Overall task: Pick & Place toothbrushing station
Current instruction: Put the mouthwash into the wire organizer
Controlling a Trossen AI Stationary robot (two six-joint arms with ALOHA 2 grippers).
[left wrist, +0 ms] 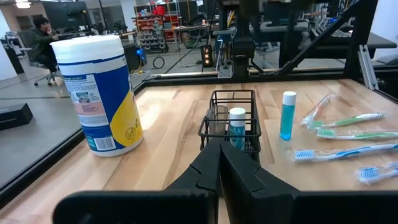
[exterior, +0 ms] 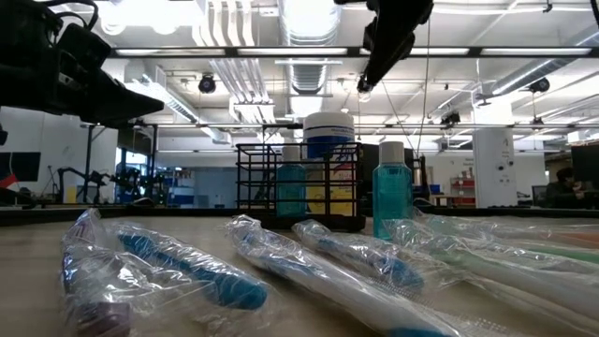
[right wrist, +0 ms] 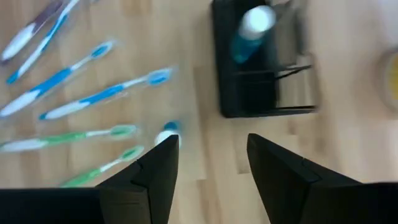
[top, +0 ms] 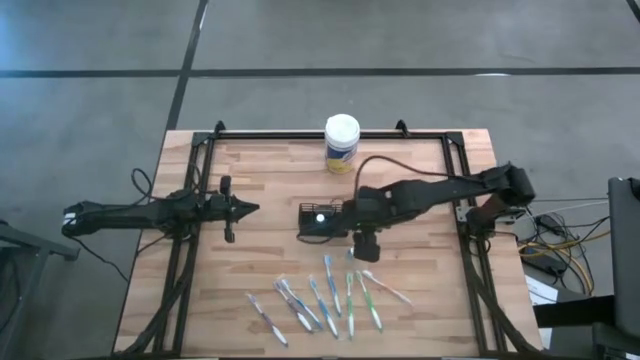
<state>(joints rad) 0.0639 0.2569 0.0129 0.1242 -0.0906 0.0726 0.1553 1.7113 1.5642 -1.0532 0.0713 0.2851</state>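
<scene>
Toothbrushes (top: 325, 300) are lying in wrappers on the near tabletop (top: 260, 190); beyond them one tube (left wrist: 287, 115) is standing beside the caddy (top: 321, 221), another inside it. Right gripper (right wrist: 208, 163) is hovering above, fingers spread, empty. Left gripper (top: 248, 209) is waiting well left, closed, empty. Canister (top: 342, 141) is sitting at the far edge; workshop behind.

Right arm stretched from the table's right edge toward the middle, wrist bent downward, right gripper (top: 366, 246) raised above the tabletop with fingers (right wrist: 155, 171) spread apart. Left arm lying level along the left side, left gripper (top: 243, 208) pointing inward, fingers (left wrist: 214, 163) pressed together.
</scene>
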